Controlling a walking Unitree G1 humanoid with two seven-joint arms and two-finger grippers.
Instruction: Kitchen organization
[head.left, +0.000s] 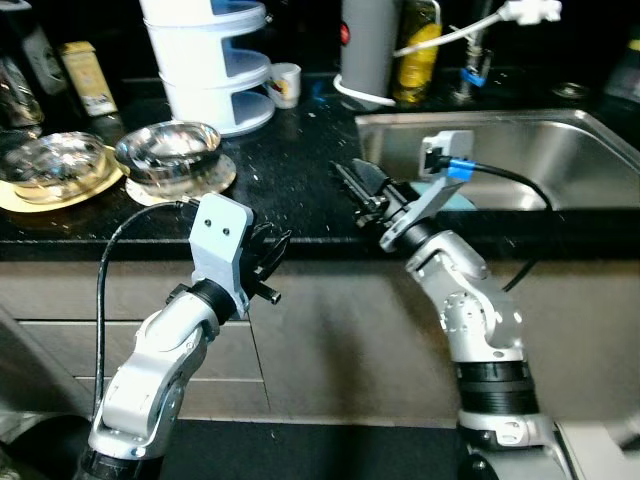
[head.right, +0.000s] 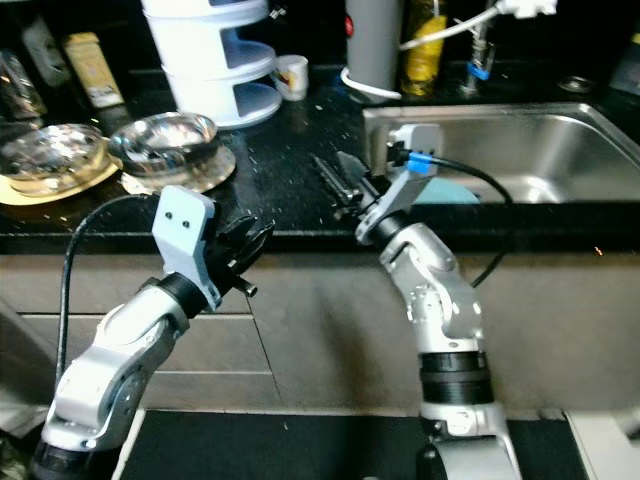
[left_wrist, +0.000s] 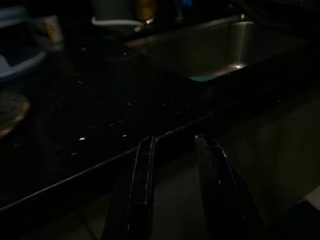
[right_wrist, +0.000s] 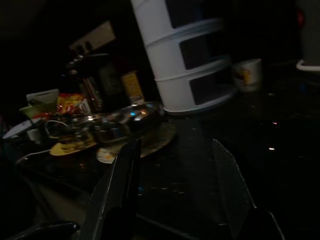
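A steel bowl (head.left: 170, 150) sits on a round mat on the black counter (head.left: 290, 170), beside a glass bowl (head.left: 50, 160) on a yellow plate (head.left: 30, 197). Behind them stand a white tiered rack (head.left: 210, 60) and a small cup (head.left: 285, 85). My left gripper (head.left: 272, 265) hangs open in front of the counter's edge, just above its top, holding nothing. Raised over the counter just left of the sink (head.left: 530, 150) is my right gripper (head.left: 350, 172), its fingers (right_wrist: 125, 175) spread wide and empty, pointing toward the bowls.
A blue item (head.left: 458, 197) lies in the sink. A grey canister (head.left: 368, 45), a yellow bottle (head.left: 418, 40) and the tap (head.left: 480, 40) stand at the back. Bottles (head.left: 85, 75) crowd the far left. Cabinet fronts (head.left: 330, 330) run below the counter.
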